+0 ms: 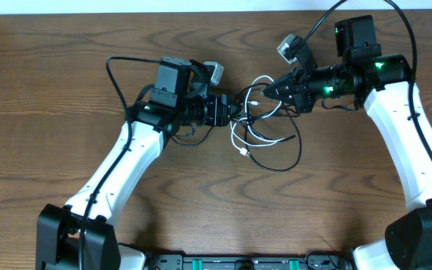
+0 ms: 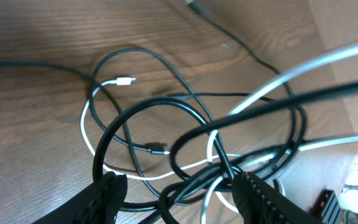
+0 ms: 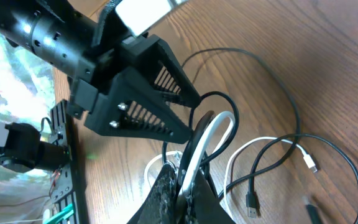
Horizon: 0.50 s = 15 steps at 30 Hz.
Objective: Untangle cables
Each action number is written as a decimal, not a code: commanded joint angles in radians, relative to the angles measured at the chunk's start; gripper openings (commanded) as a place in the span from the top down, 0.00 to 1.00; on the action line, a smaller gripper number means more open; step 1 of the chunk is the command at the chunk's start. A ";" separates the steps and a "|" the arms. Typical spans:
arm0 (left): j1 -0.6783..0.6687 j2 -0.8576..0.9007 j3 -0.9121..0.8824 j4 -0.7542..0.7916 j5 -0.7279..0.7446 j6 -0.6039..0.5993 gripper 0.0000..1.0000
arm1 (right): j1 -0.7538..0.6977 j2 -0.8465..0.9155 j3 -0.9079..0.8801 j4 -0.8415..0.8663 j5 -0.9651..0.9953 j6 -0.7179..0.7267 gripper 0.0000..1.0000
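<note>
Between the two tools, at the middle of the wooden desk (image 1: 66, 67), lies a knot of thin cables (image 1: 265, 139): several black cords and one white cable (image 2: 89, 134).

The right tool (image 3: 182, 179) is closed tight on a pinch of strands, one white and at least one black, which rise in a narrow arch out of its tip. The left tool (image 2: 179, 182) stands with its fingers apart. Black loops cross the gap between them, but nothing is clamped there.

From the right tool's tip the gripped strands run raised and fairly straight toward the left tool, so their long axis follows the line joining the two tools. The rest sags off that line into loose, overlapping rings lying flat on the desk, spreading ahead of the left tool's fingers. A white plug (image 2: 124, 81) rests there, flat, its tip pointing toward the right-finger side of the left tool. A small black plug (image 2: 157, 148) lies nearer the fingers, pointing much the same way.

The step in hand looks like taking a second hold. To do it well, the left tool should close on a single black strand, not the whole crossing bundle, then draw away along the joining line while the right tool stays firm. Which loop passes over which is hard to read, so the pull probably wants to be slow, easing off if the knot tightens.
</note>
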 commanded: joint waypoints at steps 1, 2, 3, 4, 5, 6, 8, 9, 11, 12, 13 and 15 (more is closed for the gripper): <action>0.000 0.011 0.001 0.001 -0.064 -0.032 0.40 | -0.002 -0.026 0.016 -0.004 -0.024 -0.014 0.99; 0.000 0.013 0.000 -0.005 -0.074 -0.037 0.40 | -0.002 -0.026 0.016 -0.005 -0.021 -0.014 0.99; 0.000 0.014 0.000 -0.012 -0.085 -0.042 0.40 | -0.002 -0.026 0.016 -0.005 -0.021 -0.014 0.99; -0.001 0.018 0.000 -0.021 -0.101 -0.043 0.40 | -0.002 -0.026 0.016 -0.005 -0.021 -0.014 0.99; -0.002 0.021 0.000 -0.029 -0.116 -0.043 0.40 | -0.002 -0.026 0.016 -0.004 -0.021 -0.014 0.99; -0.002 0.025 0.000 -0.036 -0.133 -0.046 0.40 | -0.002 -0.026 0.016 -0.004 -0.021 -0.014 0.99; -0.002 0.031 0.000 -0.044 -0.183 -0.061 0.40 | -0.002 -0.026 0.016 -0.005 -0.021 -0.014 0.99; -0.002 0.032 0.000 -0.043 -0.194 -0.061 0.40 | -0.002 -0.026 0.016 -0.005 -0.021 -0.014 0.99; -0.002 0.037 0.000 -0.036 -0.216 -0.060 0.40 | -0.002 -0.026 0.016 -0.008 -0.020 -0.014 0.99; -0.002 0.039 0.000 -0.030 -0.218 -0.060 0.40 | -0.002 -0.026 0.016 -0.008 -0.021 -0.014 0.99; -0.002 0.042 0.000 -0.024 -0.218 -0.060 0.40 | -0.002 -0.026 0.016 -0.008 -0.020 -0.014 0.99; -0.002 0.051 0.000 -0.019 -0.218 -0.060 0.40 | -0.002 -0.026 0.016 -0.008 -0.021 -0.014 0.99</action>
